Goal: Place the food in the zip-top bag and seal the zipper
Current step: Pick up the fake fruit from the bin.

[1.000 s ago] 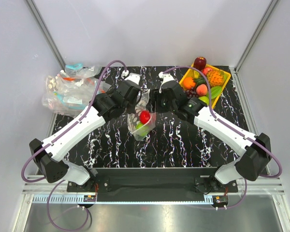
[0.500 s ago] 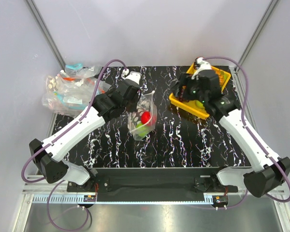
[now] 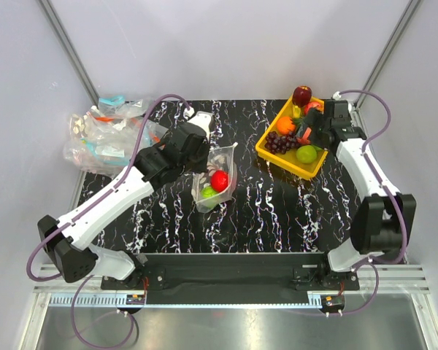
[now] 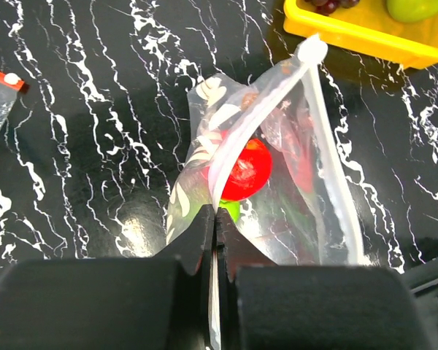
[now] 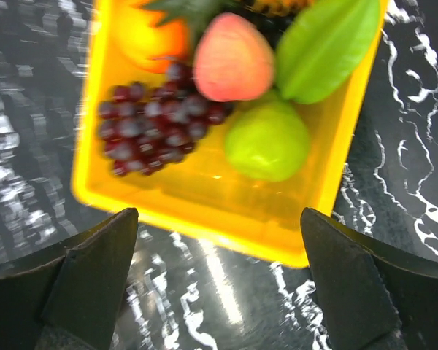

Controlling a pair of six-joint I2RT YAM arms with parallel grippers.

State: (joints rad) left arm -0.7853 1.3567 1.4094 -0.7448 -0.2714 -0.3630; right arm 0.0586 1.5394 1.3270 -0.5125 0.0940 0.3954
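A red fruit (image 4: pixel 247 169) and a green fruit (image 4: pixel 231 211) lie inside the bag (image 4: pixel 292 219) mid-counter (image 4: pixel 95 146). The left tool (image 4: pixel 216 219) is clenched on its zipper (image 4: pixel 257 122), which is unsealed. The right tool (image 5: pixel 219 248) hangs released and empty over the tray (image 5: pixel 204 215). The peach (image 5: pixel 232 57) and the sealing remain.

Clear zip-top bag (image 4: pixel 306 182) upright, mouth gaping
Red fruit (image 4: pixel 248 169) and green one (image 4: pixel 230 210) inside, zipper (image 4: pixel 259 117) unsealed, peach (image 5: pixel 232 57) well apart

White arm links (image 3: pixel 109 197), black joints (image 3: pixel 157 160), purple cables (image 3: pixel 140 140), black jaws
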